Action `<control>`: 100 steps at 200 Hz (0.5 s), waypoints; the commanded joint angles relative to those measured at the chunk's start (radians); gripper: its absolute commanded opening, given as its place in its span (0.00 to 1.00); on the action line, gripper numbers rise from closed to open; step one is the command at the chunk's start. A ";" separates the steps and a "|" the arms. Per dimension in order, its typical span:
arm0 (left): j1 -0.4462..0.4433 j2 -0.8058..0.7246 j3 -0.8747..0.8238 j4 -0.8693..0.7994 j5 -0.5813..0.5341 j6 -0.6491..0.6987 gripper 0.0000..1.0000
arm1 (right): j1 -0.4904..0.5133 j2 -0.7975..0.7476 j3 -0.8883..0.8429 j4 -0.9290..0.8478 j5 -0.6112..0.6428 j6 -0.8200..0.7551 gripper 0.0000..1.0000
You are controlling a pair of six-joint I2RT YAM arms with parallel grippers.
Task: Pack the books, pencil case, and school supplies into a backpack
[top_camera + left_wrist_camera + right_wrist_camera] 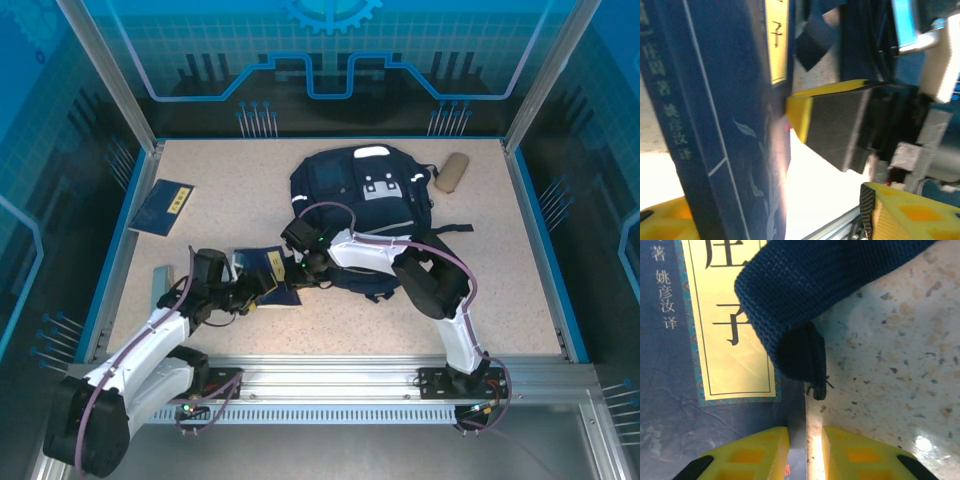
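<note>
a thin navy softcover book (262, 272) with a pale yellow title label (730, 315) sits between the two grippers, just to the left of the navy backpack's lower part. the left gripper (770, 205) stands open around it, with the cover against one yellow finger (665, 220) and a clear gap to the other. the right gripper (806, 440) has its tips close together, straddling the book's long edge, one over the cover and one over the bare table (890, 365). whether they actually pinch the edge cannot be told. a woven backpack strap (805, 295) drapes over the label just ahead of those tips.

the book looks light, floppy and slick-covered, likely to bow or slide if taken by a corner. a hold across the spine or mid-edge, clear of the strap, seems the safer bet.

a second navy book (160, 207) lies well off to the left gripper's outer side. the tan pencil case (452, 172) lies far beyond the right gripper, past the backpack.
</note>
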 commanded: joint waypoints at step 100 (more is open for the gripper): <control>0.016 -0.013 0.104 -0.152 -0.167 0.022 0.10 | -0.059 -0.180 -0.118 0.040 -0.051 -0.029 0.46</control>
